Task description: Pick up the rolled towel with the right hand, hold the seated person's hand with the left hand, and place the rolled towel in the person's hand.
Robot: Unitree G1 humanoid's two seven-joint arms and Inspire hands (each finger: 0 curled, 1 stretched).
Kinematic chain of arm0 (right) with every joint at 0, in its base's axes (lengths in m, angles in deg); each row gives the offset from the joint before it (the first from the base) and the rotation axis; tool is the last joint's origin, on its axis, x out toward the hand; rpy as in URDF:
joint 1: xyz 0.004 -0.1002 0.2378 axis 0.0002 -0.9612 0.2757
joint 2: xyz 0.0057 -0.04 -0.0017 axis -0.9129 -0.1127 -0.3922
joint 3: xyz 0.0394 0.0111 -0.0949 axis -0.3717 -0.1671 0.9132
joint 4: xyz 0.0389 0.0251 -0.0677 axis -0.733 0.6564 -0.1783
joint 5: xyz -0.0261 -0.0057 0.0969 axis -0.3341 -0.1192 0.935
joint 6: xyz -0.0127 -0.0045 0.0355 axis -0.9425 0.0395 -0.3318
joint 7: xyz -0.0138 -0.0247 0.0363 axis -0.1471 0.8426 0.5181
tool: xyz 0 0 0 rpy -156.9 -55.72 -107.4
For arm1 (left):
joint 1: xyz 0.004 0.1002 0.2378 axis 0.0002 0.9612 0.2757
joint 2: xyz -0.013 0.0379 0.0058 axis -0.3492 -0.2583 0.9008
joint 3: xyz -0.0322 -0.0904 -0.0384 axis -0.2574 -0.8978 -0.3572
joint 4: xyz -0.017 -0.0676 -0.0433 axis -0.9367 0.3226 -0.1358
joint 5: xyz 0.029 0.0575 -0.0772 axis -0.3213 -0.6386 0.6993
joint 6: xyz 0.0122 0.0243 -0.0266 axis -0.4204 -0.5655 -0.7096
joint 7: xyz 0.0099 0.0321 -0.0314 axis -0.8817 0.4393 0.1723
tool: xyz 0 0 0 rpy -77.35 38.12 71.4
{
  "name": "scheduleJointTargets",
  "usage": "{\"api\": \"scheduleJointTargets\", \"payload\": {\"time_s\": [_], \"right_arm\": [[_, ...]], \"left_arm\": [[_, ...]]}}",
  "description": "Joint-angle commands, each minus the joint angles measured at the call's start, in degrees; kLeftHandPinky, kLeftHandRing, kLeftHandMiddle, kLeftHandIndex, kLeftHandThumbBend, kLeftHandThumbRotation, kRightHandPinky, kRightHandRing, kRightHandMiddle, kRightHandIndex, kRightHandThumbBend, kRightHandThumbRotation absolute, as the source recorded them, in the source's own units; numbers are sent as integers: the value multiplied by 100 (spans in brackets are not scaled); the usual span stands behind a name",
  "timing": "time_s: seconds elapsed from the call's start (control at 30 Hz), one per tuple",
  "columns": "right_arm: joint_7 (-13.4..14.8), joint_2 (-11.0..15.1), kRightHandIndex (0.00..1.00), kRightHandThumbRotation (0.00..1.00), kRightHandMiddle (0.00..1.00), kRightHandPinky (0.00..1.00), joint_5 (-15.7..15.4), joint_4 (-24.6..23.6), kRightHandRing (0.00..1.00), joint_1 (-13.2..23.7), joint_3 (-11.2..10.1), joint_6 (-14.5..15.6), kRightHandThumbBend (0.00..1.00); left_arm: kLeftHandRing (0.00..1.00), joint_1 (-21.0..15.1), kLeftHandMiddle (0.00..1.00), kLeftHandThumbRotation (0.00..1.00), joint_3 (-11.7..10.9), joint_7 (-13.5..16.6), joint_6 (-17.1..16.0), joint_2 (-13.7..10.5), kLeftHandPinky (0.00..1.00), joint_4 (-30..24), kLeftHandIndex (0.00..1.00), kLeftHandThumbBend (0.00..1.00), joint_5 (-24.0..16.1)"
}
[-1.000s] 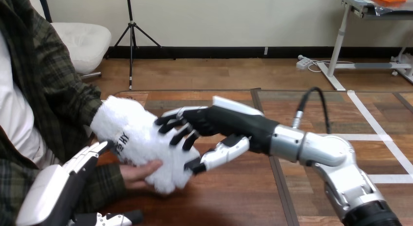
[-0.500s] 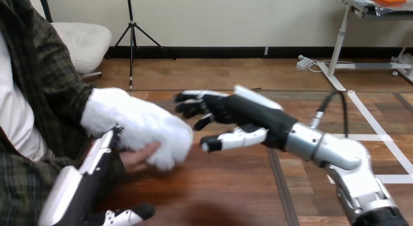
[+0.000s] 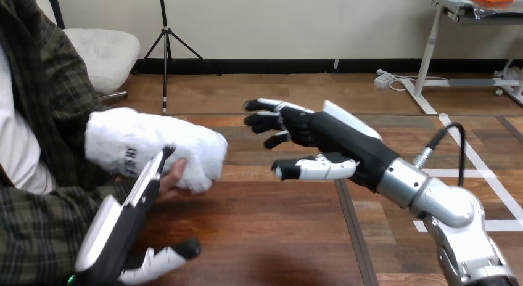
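Now right hand (image 3: 330, 141) splayed, empty, near rolled towel (image 3: 148, 144); left hand (image 3: 126, 221) straight-fingered beside person's hand (image 3: 172, 180).

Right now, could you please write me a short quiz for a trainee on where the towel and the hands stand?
1. What does the rolled towel lie in?
2. True or false: the right hand is shut on the rolled towel.
3. Pick one. The fingers of the left hand are: A) curled round the rolled towel; B) straight, alongside the person's hand; C) curled and holding nothing.

Key
1. The person's hand.
2. False: the right hand is open and apart from the rolled towel.
3. B.
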Motion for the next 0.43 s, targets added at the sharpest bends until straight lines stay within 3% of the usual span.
{"api": "scheduleJointTargets", "payload": {"time_s": [0.0, 0.17, 0.4], "right_arm": [[206, -64, 92, 63, 87, 78, 227, -304, 88, -23, -260, -239, 100], [368, -99, 92, 64, 87, 79, 303, -412, 88, -151, -348, -407, 100], [627, -189, 92, 65, 88, 79, 508, -718, 87, -426, -508, -557, 100]], "left_arm": [[100, -590, 100, 95, 147, -280, -287, 192, 98, 285, 100, 100, 615], [100, -760, 100, 91, 243, -674, -348, 345, 96, 336, 100, 100, 1221], [100, -1138, 100, 86, 465, -1477, -422, 538, 98, 392, 100, 100, 2137]]}}
